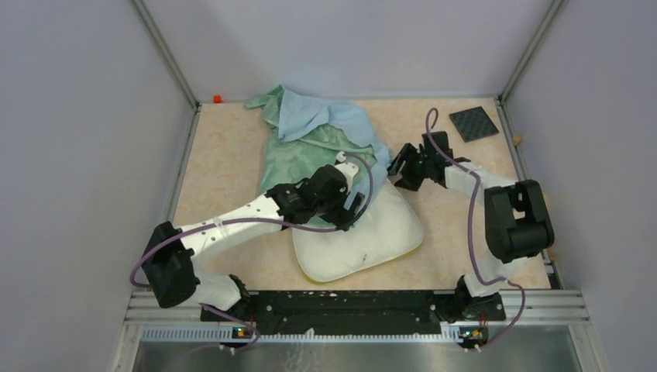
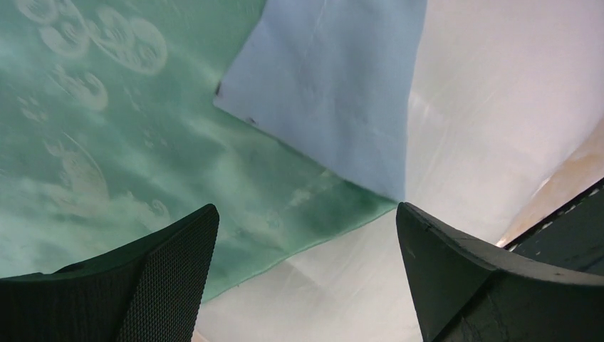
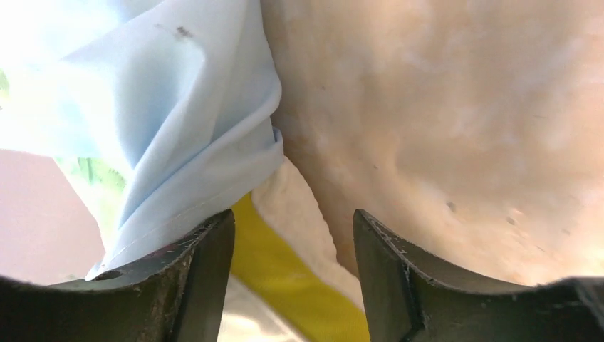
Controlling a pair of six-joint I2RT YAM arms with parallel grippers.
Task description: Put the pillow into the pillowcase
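The cream-white pillow (image 1: 372, 240) lies at the table's near middle, its far end tucked under the pillowcase (image 1: 298, 155), a crumpled heap with green and light-blue sides. My left gripper (image 1: 355, 203) hovers over that overlap. In the left wrist view it (image 2: 306, 210) stands wide open, nothing between its fingers, above the green pillowcase edge (image 2: 107, 142) and the white pillow (image 2: 484, 107). My right gripper (image 1: 400, 167) is at the pillow's far right corner. It (image 3: 293, 214) is open, with the pillow's yellow band (image 3: 285, 278) in the gap and blue pillowcase fabric (image 3: 192, 107) draped on its left finger.
A black square mat (image 1: 473, 122) lies at the back right corner. A small red object (image 1: 218, 98) sits at the back left corner. Grey walls enclose the table on three sides, and a metal rail (image 1: 356, 329) runs along the front.
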